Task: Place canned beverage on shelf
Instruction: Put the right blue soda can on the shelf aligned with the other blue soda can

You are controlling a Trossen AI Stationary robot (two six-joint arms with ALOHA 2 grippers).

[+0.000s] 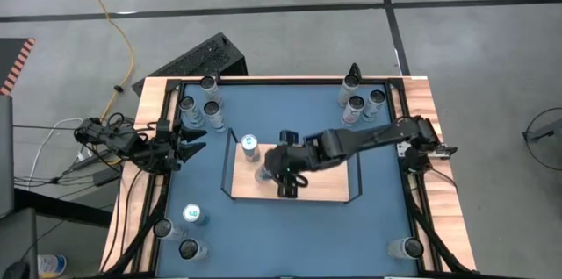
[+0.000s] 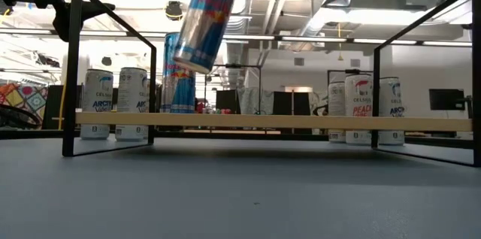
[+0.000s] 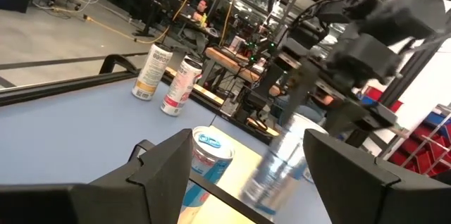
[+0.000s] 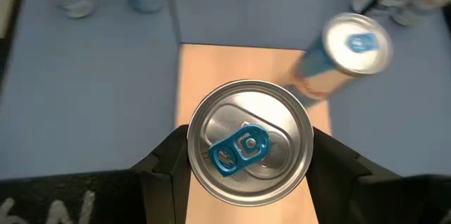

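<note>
A blue-and-silver can (image 2: 204,21) hangs tilted above the shelf (image 1: 329,187), a light-wood board in a black wire frame at the table's middle. My right gripper (image 4: 250,160) is shut on the can and reaches in from the table's right. A second blue-and-silver can (image 1: 249,146) stands on its base on the board's far left part, close beside the held one. My left gripper (image 1: 200,139) waits open at the table's left edge, pointing toward the shelf with nothing between its fingers. My right gripper pinches the can's side wall just below its top rim (image 4: 194,146) between its two fingers, one finger (image 4: 165,164) on each side. The fingers slant down from above and run along the can. The can is tilted, and its bottom end (image 2: 194,62) is clear above the board.
Groups of upright cans stand at the table's far left (image 1: 198,103), far right (image 1: 360,103) and near left (image 1: 180,237) corners, and a single can at the near right (image 1: 404,246) corner. The shelf's raised black end rails (image 1: 230,163) stand on both short sides. Bare board lies to the right of the held can.
</note>
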